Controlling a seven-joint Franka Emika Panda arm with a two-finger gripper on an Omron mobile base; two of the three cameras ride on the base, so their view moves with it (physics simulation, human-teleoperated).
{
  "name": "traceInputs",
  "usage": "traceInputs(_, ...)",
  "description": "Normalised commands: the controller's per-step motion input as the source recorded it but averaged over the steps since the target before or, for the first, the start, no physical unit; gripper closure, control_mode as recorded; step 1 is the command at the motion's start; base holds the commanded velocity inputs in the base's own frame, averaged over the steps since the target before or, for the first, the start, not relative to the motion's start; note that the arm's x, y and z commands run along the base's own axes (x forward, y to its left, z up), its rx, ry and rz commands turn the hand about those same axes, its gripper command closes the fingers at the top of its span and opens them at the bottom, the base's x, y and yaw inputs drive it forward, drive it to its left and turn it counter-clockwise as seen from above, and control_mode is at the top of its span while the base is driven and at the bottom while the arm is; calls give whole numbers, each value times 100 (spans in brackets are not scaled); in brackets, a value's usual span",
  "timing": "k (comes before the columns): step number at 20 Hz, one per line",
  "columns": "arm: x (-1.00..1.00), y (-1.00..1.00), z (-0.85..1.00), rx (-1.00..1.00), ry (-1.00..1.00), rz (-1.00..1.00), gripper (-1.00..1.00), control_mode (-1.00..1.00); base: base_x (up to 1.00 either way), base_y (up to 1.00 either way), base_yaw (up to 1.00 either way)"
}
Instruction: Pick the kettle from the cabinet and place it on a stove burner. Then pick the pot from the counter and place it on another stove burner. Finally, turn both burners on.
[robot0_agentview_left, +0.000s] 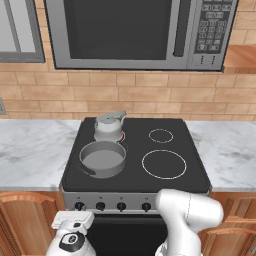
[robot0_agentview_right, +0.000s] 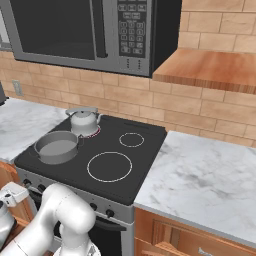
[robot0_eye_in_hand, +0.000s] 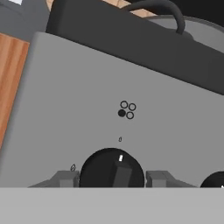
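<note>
Knob (robot0_eye_in_hand: 112, 171): between the two fingertips (robot0_eye_in_hand: 65, 178), one on each side, its white tick pointing away from them.
Gripper (robot0_eye_in_hand: 112, 179): jaws apart around the knob; whether the pads touch it yet is hard to tell.
Kettle (robot0_agentview_left: 109, 126): on the rear burner, beyond the fingers.
Pot (robot0_agentview_left: 103, 158): on the front burner, just above the panel (robot0_eye_in_hand: 131, 100).

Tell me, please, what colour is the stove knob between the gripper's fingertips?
The knob is black with a small white marker line, clearest in the hand view.
</note>
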Motion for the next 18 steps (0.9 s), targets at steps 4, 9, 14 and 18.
traceInputs(4, 0, 0, -5, 2, 0, 0, 100, -100, 0, 0, 0)
traceInputs(9, 0, 0, 0, 1, 1, 0, 100, -100, 0, 0, 0)
traceInputs(14, 2, -3, 0, -4, 9, 0, 100, -100, 0, 0, 0)
traceInputs(18, 0, -2, 0, -13, 13, 0, 100, -100, 0, 0, 0)
